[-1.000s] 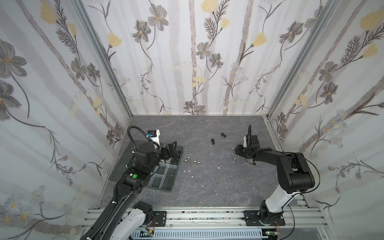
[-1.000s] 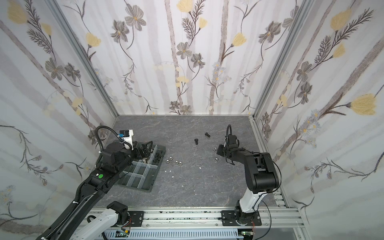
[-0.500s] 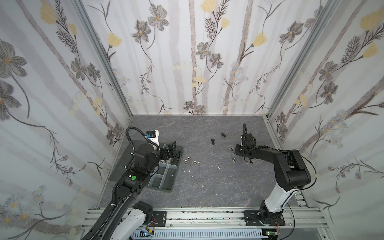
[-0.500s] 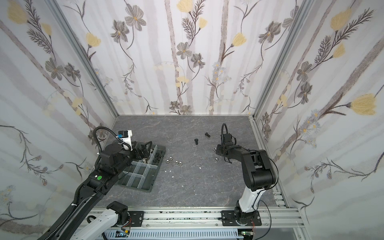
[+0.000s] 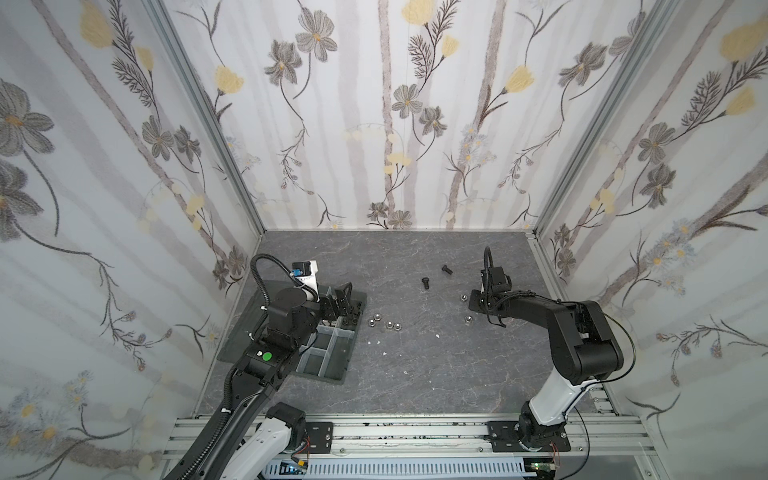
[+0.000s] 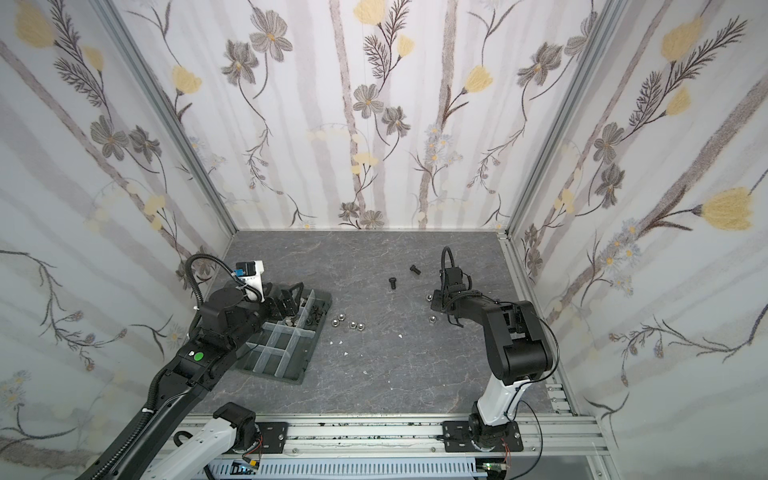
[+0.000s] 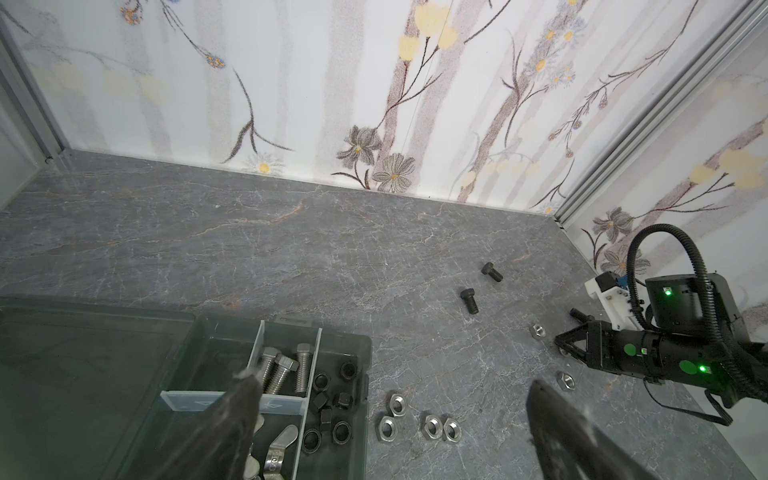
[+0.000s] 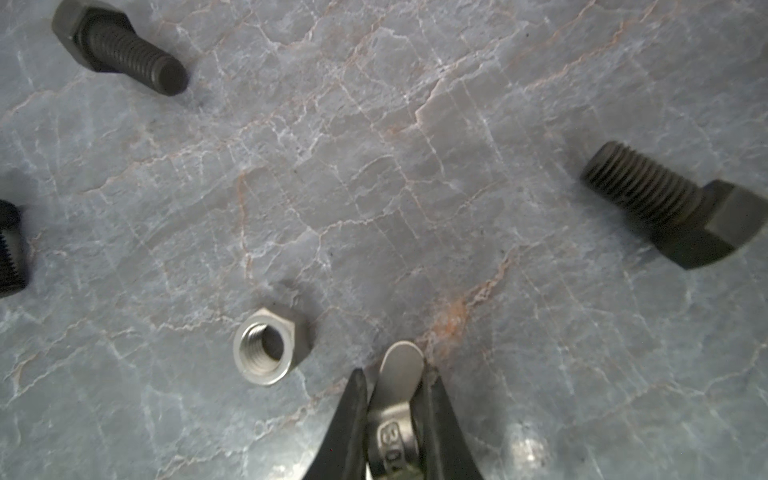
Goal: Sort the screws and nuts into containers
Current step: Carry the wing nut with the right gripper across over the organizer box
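Right wrist view: right gripper (image 8: 395, 376) clamps a shiny silver metal wing nut (image 8: 397, 432) low at the grey marbled tabletop (image 8: 415, 166).
Probably light, stiff, slick; its flat wing gives the surest pinch. Left gripper (image 7: 392, 379) gapes, empty.

Black screw (image 8: 9, 248) sliced off by the right wrist view's edge, wing nut (image 8: 399, 386) half buried between the fingers (image 8: 345, 432), stamp only partly legible
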Robot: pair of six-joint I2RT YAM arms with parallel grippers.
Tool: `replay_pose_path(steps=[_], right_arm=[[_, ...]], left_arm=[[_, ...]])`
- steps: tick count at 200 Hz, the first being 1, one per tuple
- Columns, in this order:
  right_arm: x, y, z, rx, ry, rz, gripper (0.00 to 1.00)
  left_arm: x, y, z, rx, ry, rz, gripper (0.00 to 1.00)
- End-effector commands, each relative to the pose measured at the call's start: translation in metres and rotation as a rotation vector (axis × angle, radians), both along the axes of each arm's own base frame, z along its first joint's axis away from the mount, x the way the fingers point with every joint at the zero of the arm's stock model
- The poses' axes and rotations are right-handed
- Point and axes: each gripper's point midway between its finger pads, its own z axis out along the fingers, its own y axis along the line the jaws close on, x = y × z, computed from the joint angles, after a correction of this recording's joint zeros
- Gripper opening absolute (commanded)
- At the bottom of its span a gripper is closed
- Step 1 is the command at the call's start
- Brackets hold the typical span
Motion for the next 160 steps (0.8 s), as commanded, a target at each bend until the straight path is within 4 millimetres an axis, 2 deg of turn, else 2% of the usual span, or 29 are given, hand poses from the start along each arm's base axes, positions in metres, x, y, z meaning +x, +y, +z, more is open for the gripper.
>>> replay_pose_path(steps=[1, 36, 70, 105, 142, 160], right_arm=[[-0.001, 0.007, 0.014, 0.022, -0.019, 0.014, 0.09], [0.003, 0.037, 0.046, 0.107, -0.095, 0.091, 0.09], [0.008, 0.078, 0.078, 0.195, -0.159, 0.186, 0.09], [0.011, 0.133, 0.108, 0.286, -0.219, 0.302, 0.07], [0.008, 0.197, 0.121, 0.351, -0.227, 0.426, 0.06], [0.005, 0.227, 0.121, 0.372, -0.219, 0.482, 0.05]], left_arm=[[0.002, 0.001, 0.006, 0.001, -0.031, 0.008, 1.0], [0.002, 0.003, 0.007, 0.005, -0.034, 0.015, 1.0], [0.002, 0.005, 0.008, 0.008, -0.039, 0.025, 1.0], [0.002, 0.009, 0.009, 0.015, -0.045, 0.044, 1.0], [0.0, 0.014, 0.016, 0.009, -0.071, 0.067, 1.0], [-0.003, 0.017, 0.022, 0.001, -0.096, 0.075, 1.0]])
